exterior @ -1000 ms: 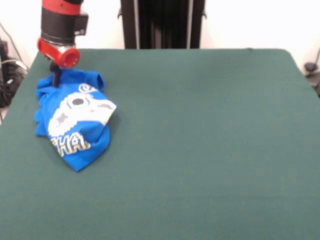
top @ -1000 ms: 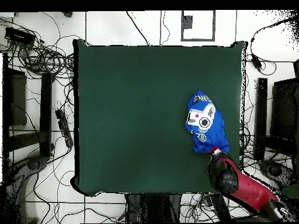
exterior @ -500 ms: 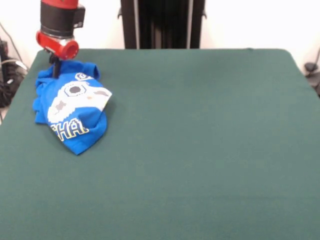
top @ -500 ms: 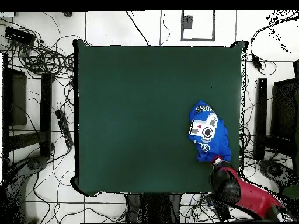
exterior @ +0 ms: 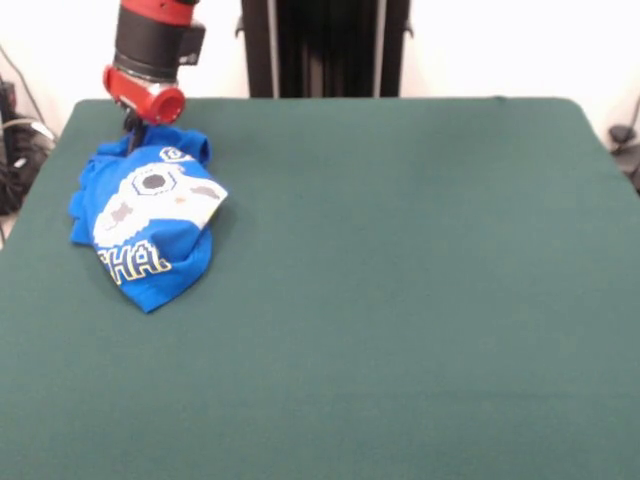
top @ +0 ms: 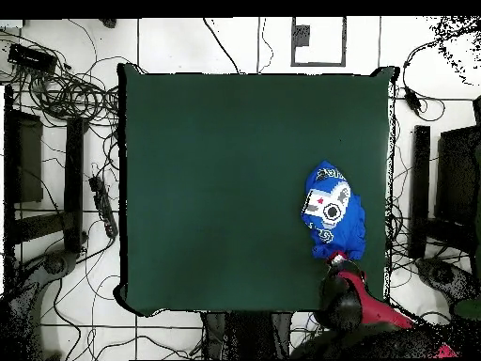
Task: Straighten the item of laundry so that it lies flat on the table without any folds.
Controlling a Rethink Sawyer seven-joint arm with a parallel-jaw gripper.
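The shirt (exterior: 150, 225) is bright blue with a white picture and yellowish-white letters. The table (exterior: 400, 300) under it is dark green.

The table (exterior: 400, 300) surface is open across its centre and most of its width. The only obstacle on it is the crumpled shirt (exterior: 150, 225), near one corner. The arm (exterior: 152, 55) stands over the shirt's edge nearest that corner, blocking approach from there; the shirt's other sides are clear.
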